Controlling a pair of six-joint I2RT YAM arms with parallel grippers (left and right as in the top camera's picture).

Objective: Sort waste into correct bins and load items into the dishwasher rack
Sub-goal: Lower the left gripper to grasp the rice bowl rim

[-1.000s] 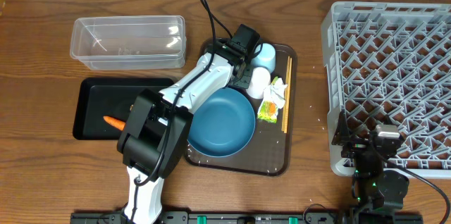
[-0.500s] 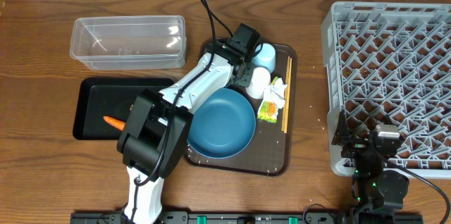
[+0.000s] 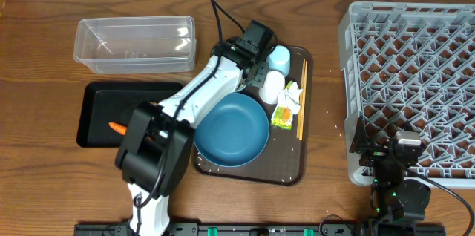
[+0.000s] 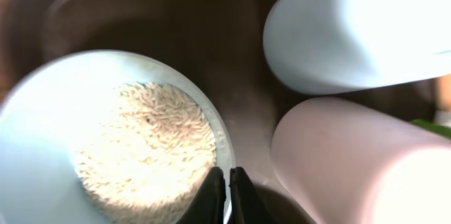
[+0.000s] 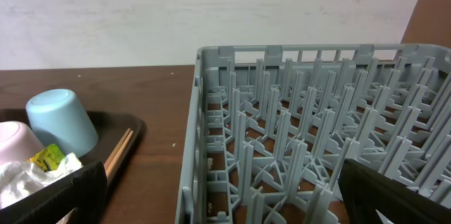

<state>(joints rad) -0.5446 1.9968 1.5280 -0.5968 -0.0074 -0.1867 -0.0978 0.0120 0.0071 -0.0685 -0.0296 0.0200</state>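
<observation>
In the left wrist view my left gripper (image 4: 227, 182) is shut on the rim of the small pale-blue bowl (image 4: 49, 132), which holds white rice (image 4: 144, 146). Beside it lie the pale-blue cup (image 4: 352, 27) and the whitish-pink cup (image 4: 352, 160). From overhead the left gripper (image 3: 252, 69) covers the bowl on the brown serving tray (image 3: 297, 163). The blue plate (image 3: 236, 128), tissue (image 3: 291, 96), green-yellow wrapper (image 3: 282, 117) and chopsticks (image 3: 301, 102) lie on that tray. The carrot (image 3: 119, 128) lies in the black tray (image 3: 100, 102). My right gripper (image 5: 222, 203) is open over the rack's near corner.
The clear tub (image 3: 135, 43) stands behind the black tray at the left. The grey dishwasher rack (image 3: 415, 80) fills the right side, with its near wall (image 5: 204, 146) beneath the right gripper. The left arm stretches diagonally across the plate's left edge.
The left jaws have closed the last bit onto the bowl's rim, and the left arm has shifted slightly up and to the left. The right arm has not moved.
</observation>
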